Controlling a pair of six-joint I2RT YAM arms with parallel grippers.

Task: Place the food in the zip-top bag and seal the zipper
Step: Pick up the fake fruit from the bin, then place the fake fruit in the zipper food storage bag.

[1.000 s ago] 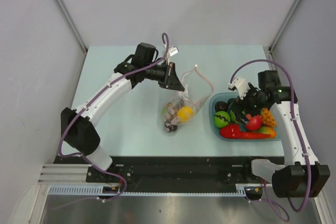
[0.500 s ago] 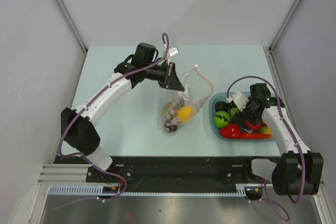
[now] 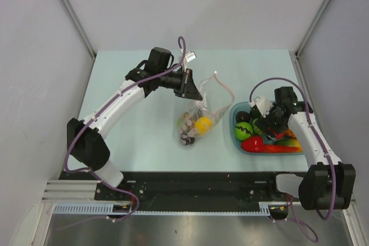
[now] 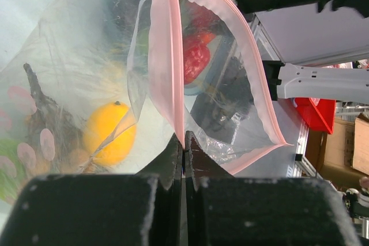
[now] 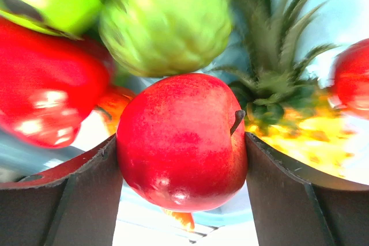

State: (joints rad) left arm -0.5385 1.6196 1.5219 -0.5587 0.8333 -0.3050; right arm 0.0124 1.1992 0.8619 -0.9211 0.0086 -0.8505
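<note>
My left gripper is shut on the pink zipper strip of the clear zip-top bag and holds its mouth up and open. In the bag lie a yellow lemon and brown pieces; the lemon also shows in the left wrist view. My right gripper is over the light blue tray, shut on a red apple, fingers touching both its sides. Around it lie a green fruit, a red pepper and a pineapple.
The tray at the right holds a green watermelon-like ball, a dark piece, a long red pepper and orange pieces. Grey walls close in the table on both sides and at the back.
My right arm has swung down into the tray and its gripper has closed on the red apple. The left arm and the bag have not moved.
</note>
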